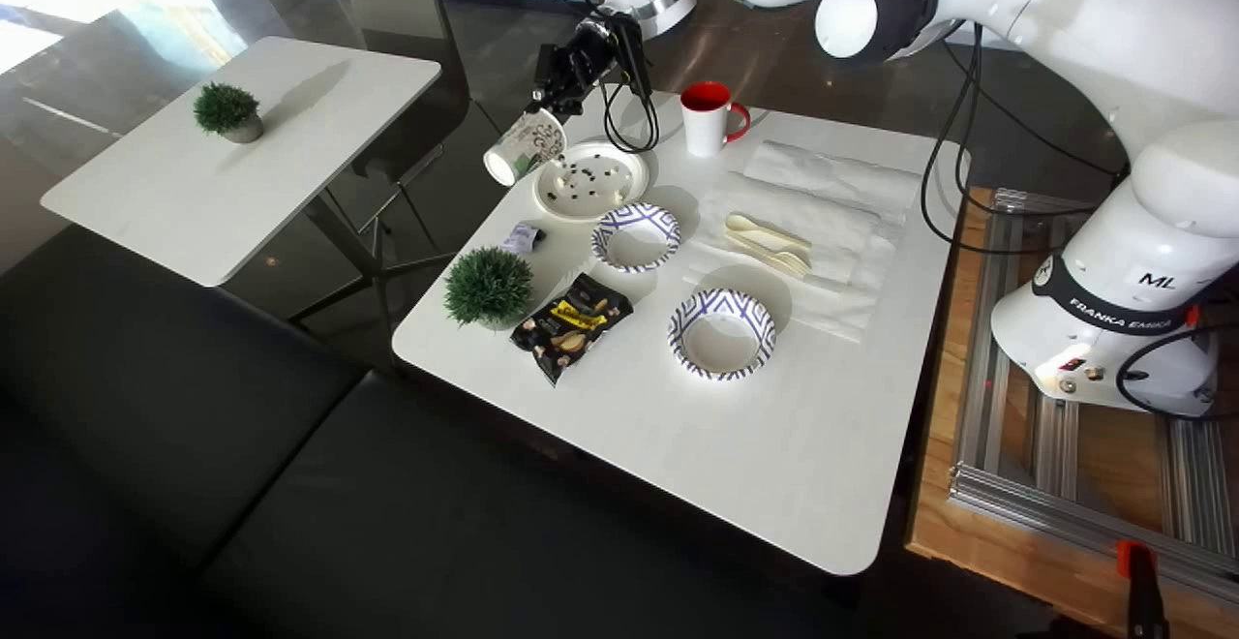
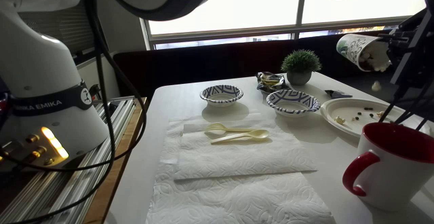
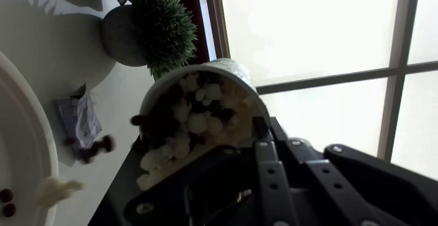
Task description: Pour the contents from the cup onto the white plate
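Note:
My gripper [image 3: 268,125] is shut on the wall at the rim of a patterned paper cup [image 3: 236,67]; the cup also shows in both exterior views [image 1: 528,147] [image 2: 352,45]. The cup is tilted past sideways above the edge of the white plate [image 1: 581,210], its mouth facing down toward the plate. Popcorn [image 3: 197,122] and dark pieces are still inside the cup. Some dark pieces [image 3: 97,147] and a popcorn piece [image 2: 376,86] are blurred in mid-air. Several dark pieces and a few popcorn pieces lie on the plate, whose rim shows in the wrist view [image 3: 42,123].
A red-and-white mug [image 1: 704,128] stands beside the plate. Two patterned bowls [image 1: 636,238] [image 1: 721,337], a torn wrapper [image 1: 524,238], a potted plant [image 1: 489,286] and a black snack bag [image 1: 571,325] are nearby. Plastic utensils [image 1: 770,244] lie on paper towels [image 1: 842,223].

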